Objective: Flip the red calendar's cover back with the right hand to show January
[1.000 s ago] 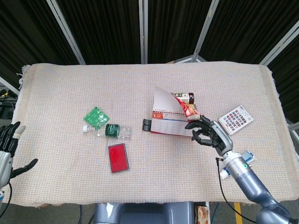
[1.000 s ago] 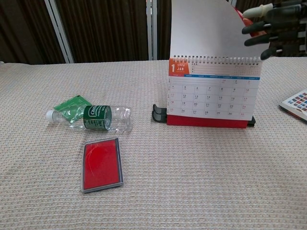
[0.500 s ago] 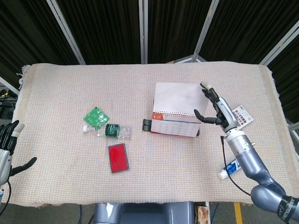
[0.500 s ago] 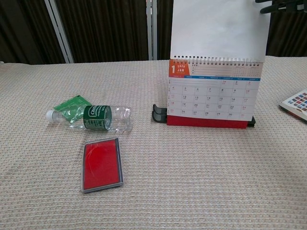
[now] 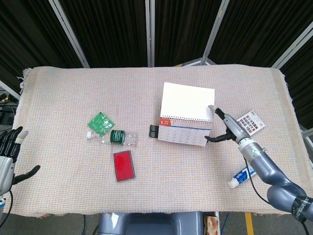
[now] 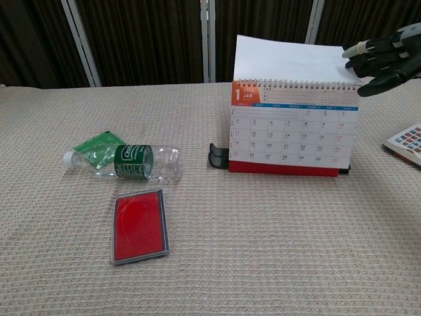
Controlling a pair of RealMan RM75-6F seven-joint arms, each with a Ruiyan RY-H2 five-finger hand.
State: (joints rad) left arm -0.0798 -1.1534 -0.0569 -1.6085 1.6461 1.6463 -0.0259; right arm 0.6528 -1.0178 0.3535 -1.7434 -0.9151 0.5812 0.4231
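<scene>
Head view high, looking down on whole table (image 5: 58, 93), chest view low, near, level, both sharing calendar (image 5: 185, 131).

Plastic bottle (image 5: 114, 138) lay on the worktop (image 5: 73, 98); green packet (image 5: 100, 122) touched its cap end, red case (image 5: 122, 165) lay just before it, toothpaste tube (image 5: 241, 176) and colour card (image 5: 247, 125) well to its right.

Right hand (image 5: 226, 128) is black with pale fingertips, on a silver-grey wrist carrying a small green mark, the forearm a smooth metallic blue-grey with a thin black cable trailing beneath. Left hand (image 5: 9, 156) is dark-fingered, pale-tipped, over a grey palm.
</scene>
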